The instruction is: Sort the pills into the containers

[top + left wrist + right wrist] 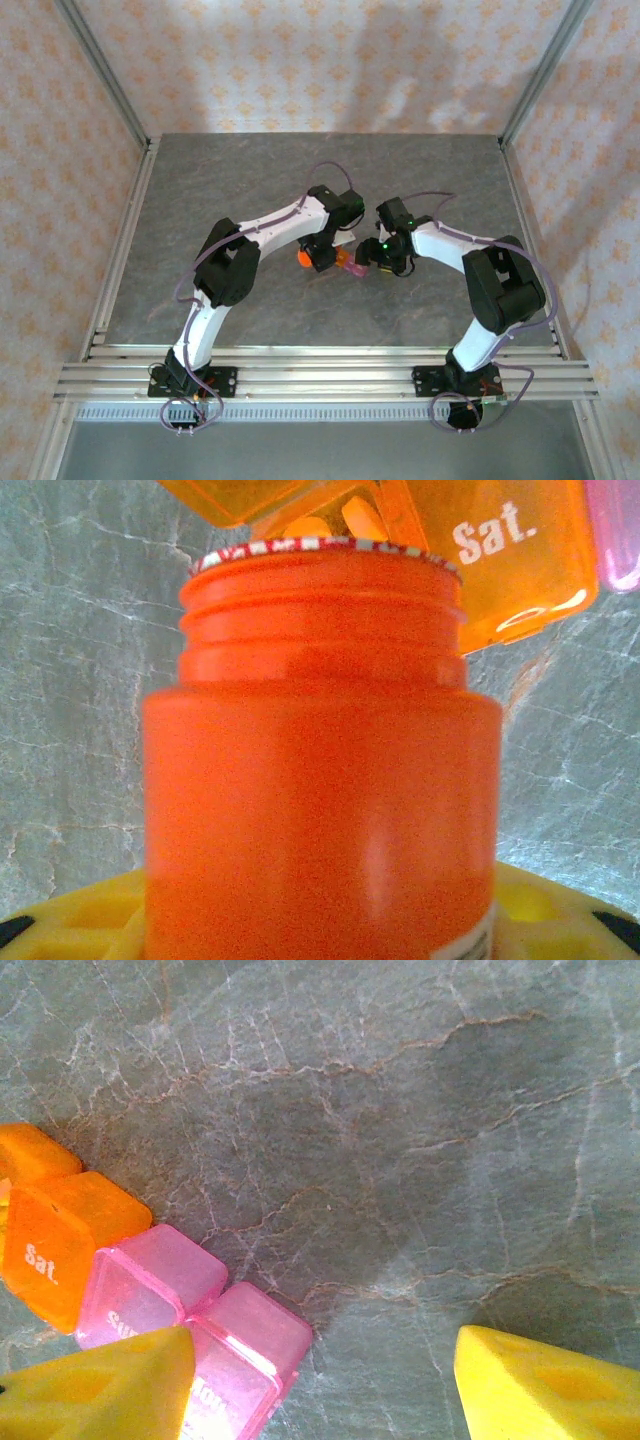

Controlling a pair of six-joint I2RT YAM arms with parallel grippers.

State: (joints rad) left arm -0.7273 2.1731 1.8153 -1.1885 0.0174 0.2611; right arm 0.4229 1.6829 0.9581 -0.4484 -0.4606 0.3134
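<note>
Left wrist: orange bottle (320,780) close before the containers (510,570), grey tabletop (70,680) around.

The grey, marble-veined desk (230,180) sits in a booth. Behind it and on both its sides stand walls (330,60) papered pale peach with a flower pattern. Aluminium posts (106,70) rise at its far corners; ribbed aluminium rails (330,372) run along its near edge.

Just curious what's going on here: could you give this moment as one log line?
left gripper: holds orange bottle, mouth at orange end of containers | right gripper: open, finger at pink cell
</note>
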